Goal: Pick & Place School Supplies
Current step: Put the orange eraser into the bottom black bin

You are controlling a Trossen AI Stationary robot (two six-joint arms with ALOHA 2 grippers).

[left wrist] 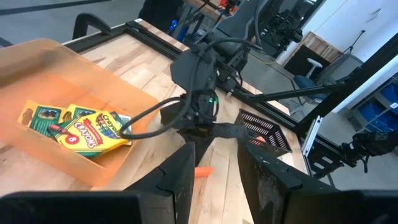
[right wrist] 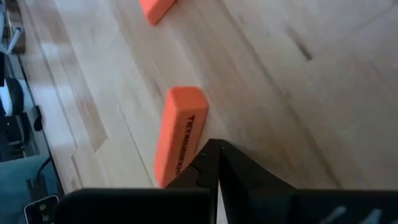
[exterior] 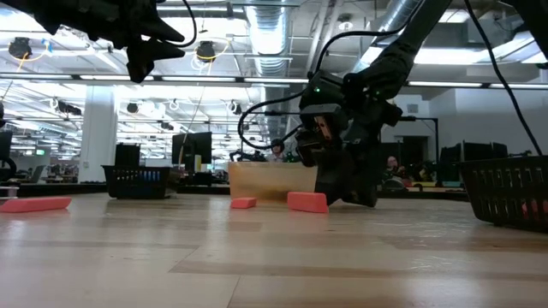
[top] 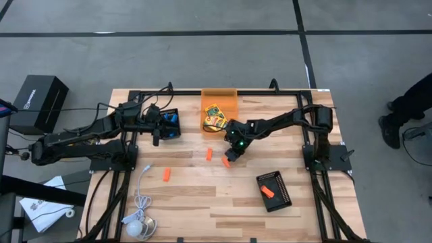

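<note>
The right gripper (top: 228,160) is low over the middle of the wooden table (top: 202,196), its fingers (right wrist: 217,163) pressed together with no gap, holding nothing; their tips rest just beside an orange piece (right wrist: 178,134) lying flat on the boards, and contact with it cannot be confirmed. The printing on that piece is too foreshortened to read. The left gripper (top: 156,138) hangs above the table's left rear, near a black tray (top: 173,123) whose blue contents cannot be identified; its fingers (left wrist: 180,177) stand moderately apart with nothing between them. Count: four orange pieces, namely the one at the right gripper, a second (top: 209,154) just left of it, a third (top: 166,175) further left, and a fourth (top: 267,192) inside the black tray (top: 277,191) at front right. Several crayon boxes (left wrist: 93,130) lie overlapping in the orange translucent bin (top: 220,101) at the rear; their exact number is unclear. A white cable (top: 140,202) lies at front left. Beyond the table is an open workshop with ceiling ducts.
</note>
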